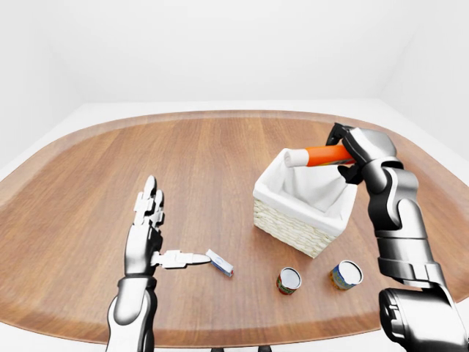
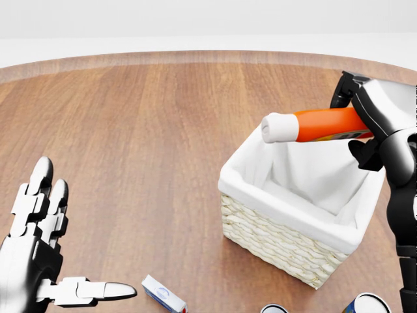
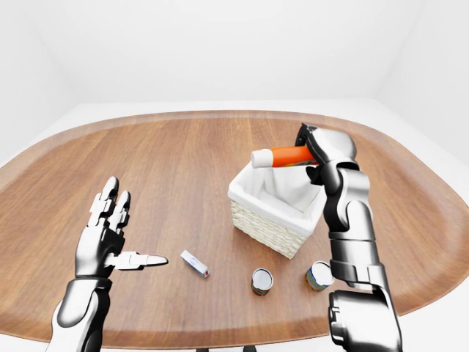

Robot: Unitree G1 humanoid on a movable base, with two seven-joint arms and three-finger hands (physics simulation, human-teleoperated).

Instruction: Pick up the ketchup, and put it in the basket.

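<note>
An orange ketchup bottle point(image 2: 326, 125) with a white cap lies nearly level in the air, cap toward the left, over the far part of the white-lined wicker basket point(image 2: 273, 242). My right hand point(image 2: 357, 120) is shut on its base at the right edge of the head view. In the lower left of that view my left hand point(image 2: 49, 251) is spread open above the wooden table point(image 2: 143, 130), holding nothing.
A small white and blue box point(image 2: 163, 294) lies near the left hand's thumb. Two tins point(image 1: 289, 279) point(image 1: 346, 274) stand on the table below the basket in the left-eye view. The round table's edge curves along the top.
</note>
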